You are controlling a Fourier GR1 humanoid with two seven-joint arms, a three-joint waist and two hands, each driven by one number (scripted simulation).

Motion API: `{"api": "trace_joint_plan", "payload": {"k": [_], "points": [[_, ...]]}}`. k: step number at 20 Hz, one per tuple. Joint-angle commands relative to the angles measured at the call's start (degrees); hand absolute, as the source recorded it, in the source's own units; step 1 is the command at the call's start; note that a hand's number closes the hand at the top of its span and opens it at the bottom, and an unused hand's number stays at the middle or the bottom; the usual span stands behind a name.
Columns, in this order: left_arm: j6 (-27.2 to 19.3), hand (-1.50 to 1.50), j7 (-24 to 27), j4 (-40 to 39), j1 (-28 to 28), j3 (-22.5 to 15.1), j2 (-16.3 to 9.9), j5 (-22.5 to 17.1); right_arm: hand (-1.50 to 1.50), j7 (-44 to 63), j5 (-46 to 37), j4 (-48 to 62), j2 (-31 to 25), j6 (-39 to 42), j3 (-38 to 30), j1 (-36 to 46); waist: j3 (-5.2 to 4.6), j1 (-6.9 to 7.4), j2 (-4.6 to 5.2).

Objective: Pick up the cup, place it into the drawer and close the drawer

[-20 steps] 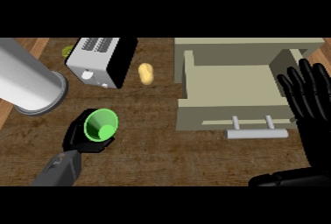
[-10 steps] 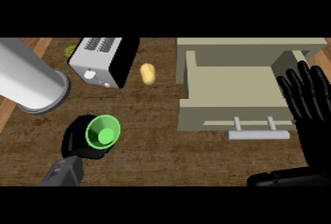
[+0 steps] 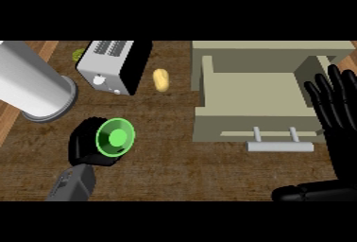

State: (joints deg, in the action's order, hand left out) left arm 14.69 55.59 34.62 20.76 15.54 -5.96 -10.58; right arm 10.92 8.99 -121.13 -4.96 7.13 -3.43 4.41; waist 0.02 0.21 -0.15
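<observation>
The green cup (image 3: 115, 137) has been lifted slightly rightward, gripped by the left hand (image 3: 87, 144); the open drawer (image 3: 254, 90) awaits, right hand (image 3: 340, 111) resting open.

left robot hand (image 3: 89, 145): black, grey forearm | right robot hand (image 3: 338, 111): black, glossy

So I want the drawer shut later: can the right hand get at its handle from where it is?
Probably yes: the right hand rests open beside the drawer, with nothing between it and the handle.
</observation>
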Motion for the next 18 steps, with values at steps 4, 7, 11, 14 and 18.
{"api": "trace_joint_plan", "payload": {"k": [4,7,11,14,18], "points": [[0.7,1.50,-8.0,21.0,-4.9,-6.9,2.8,0.2,-1.50,-0.2,0.5,1.1,-0.6,0.3,-1.2,0.5,0.07,0.72,-0.26],[0.2,1.50,-15.7,30.3,-5.7,-9.7,4.7,-1.3,-1.50,-0.8,-0.5,-0.7,0.8,0.4,0.9,-2.8,0.07,0.57,-0.36],[-3.3,1.50,-26.9,39.6,-4.0,-10.5,5.5,-4.1,-1.50,-0.1,-2.9,0.4,1.9,-2.0,2.0,0.2,0.02,0.37,-0.13],[-6.2,1.50,-32.1,41.4,1.6,-10.3,4.6,-6.4,-1.50,1.1,-0.7,-2.3,0.0,0.3,0.9,-2.0,-0.01,-0.23,-0.03],[-15.5,1.50,-39.1,49.0,5.9,-16.1,5.9,-6.4,-1.50,-0.7,-1.6,1.8,1.0,-0.6,1.1,1.5,0.00,-0.11,-0.05]]}}
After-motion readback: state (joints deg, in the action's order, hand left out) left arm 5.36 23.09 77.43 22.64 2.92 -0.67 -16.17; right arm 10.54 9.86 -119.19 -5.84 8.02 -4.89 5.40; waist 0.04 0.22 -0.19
